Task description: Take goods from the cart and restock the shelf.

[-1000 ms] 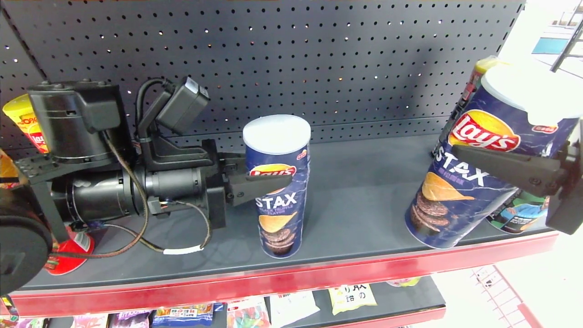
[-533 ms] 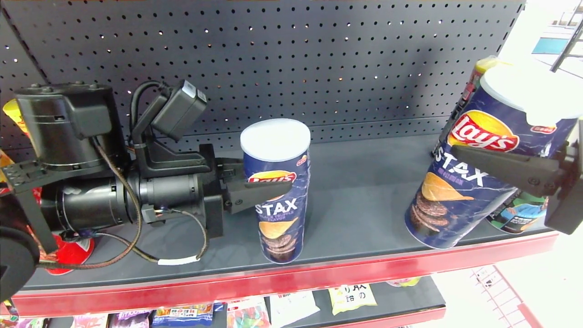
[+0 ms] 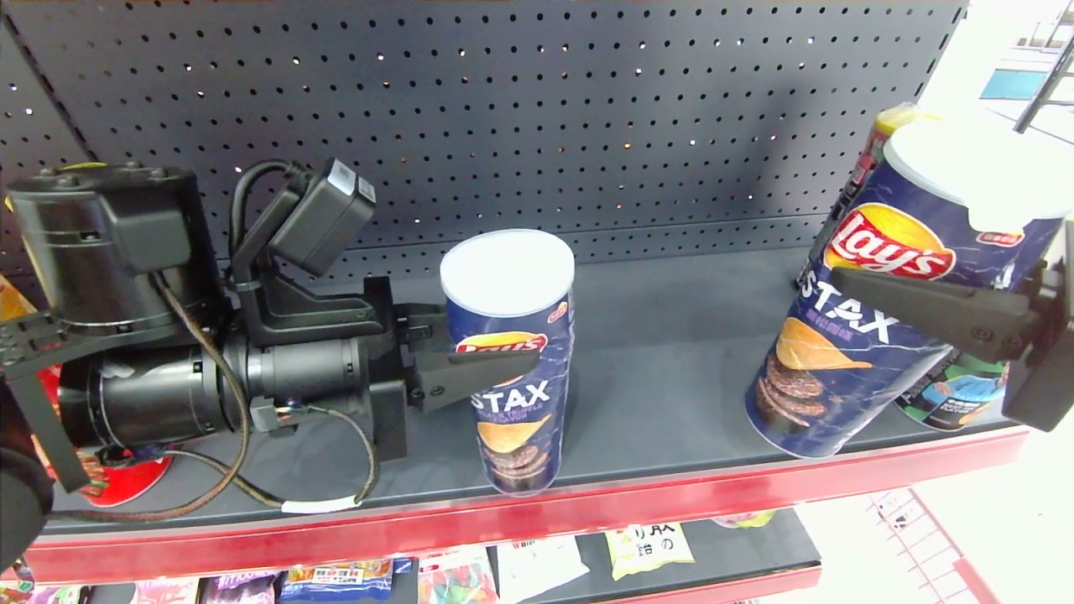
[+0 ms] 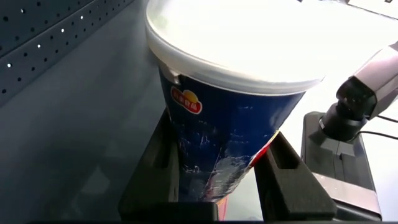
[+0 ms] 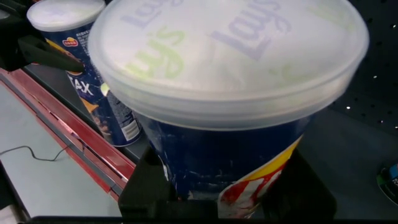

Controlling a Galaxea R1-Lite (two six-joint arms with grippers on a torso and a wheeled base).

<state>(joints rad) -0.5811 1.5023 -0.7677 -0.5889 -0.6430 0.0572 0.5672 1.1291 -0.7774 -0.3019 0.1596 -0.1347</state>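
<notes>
Left gripper point(image 3: 503, 348): grasping left can point(image 3: 512, 403) mid-body, near upright.
Right gripper point(image 3: 864, 243): grasping right can point(image 3: 839, 369), tilted.
Handling: 2 cans likely light, stiff, slick, crushable; hold mid-wall.

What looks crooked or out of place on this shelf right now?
The chip can in the right gripper leans, top toward the robot's right, base at the front edge of the shelf. The other can stands upright.
</notes>
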